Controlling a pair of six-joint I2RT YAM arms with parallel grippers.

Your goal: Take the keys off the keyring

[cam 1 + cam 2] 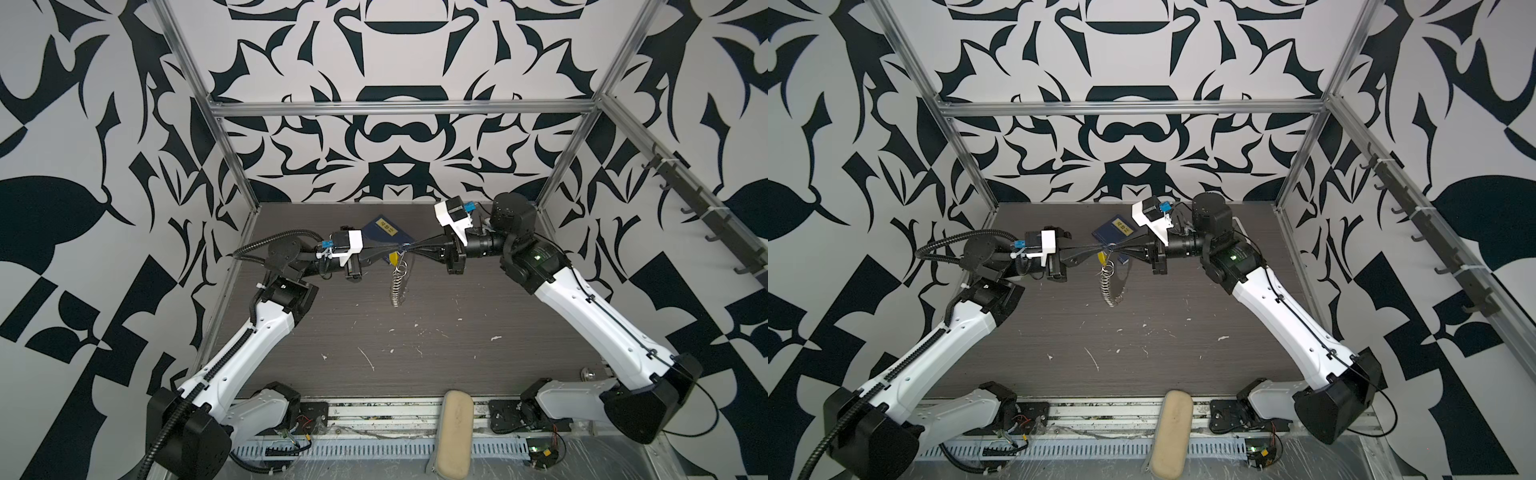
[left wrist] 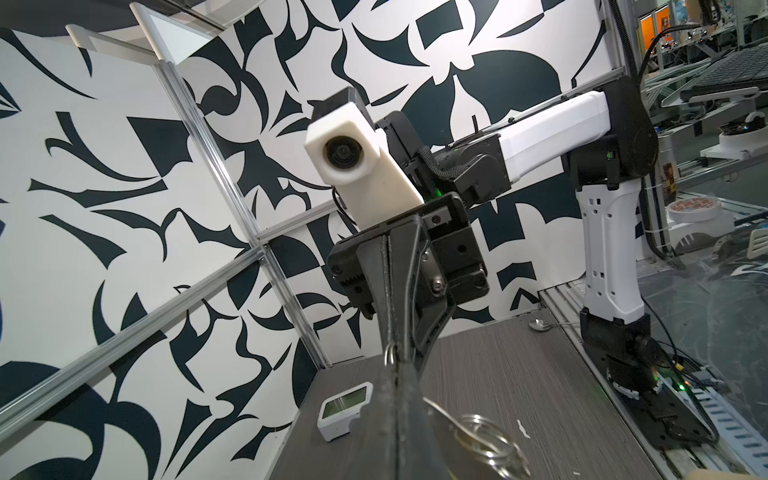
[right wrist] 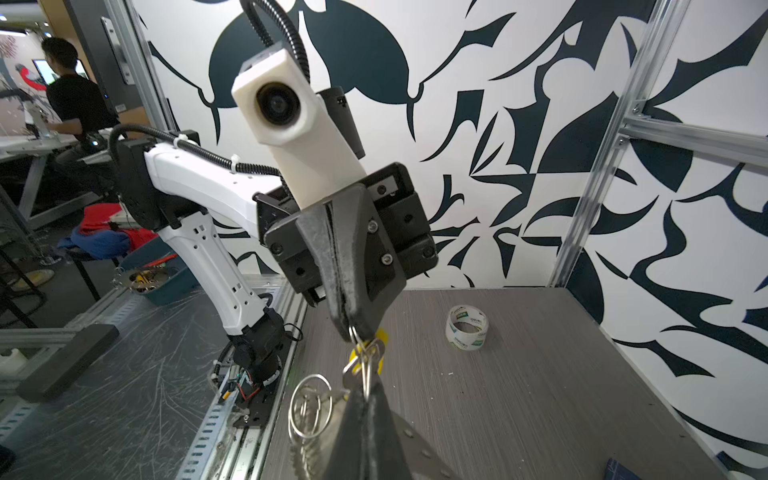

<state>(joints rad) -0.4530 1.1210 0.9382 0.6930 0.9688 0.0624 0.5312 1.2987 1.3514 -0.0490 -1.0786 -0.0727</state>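
Nothing is yet removed: the yellow oblong plastic key tag (image 1: pixel 393 260) is seen attached to the thin wire keyring (image 1: pixel 397 286) of small silver split rings, which is held above the grey table (image 1: pixel 457 353) toward 12 o'clock. The left end effector (image 1: pixel 392 250) and right end effector (image 1: pixel 415 247) are clamped tip to tip on its rings, and separation is judged outstanding.

The oblong plastic tag of the keys (image 1: pixel 394 259) is yellow; the keyring (image 1: pixel 397 286) of small metal rings is silver. The streaked wood-grain counter (image 1: pixel 457 332) is dark grey, the far flat booklet (image 1: pixel 374 237) seemingly navy, yellow-labelled.
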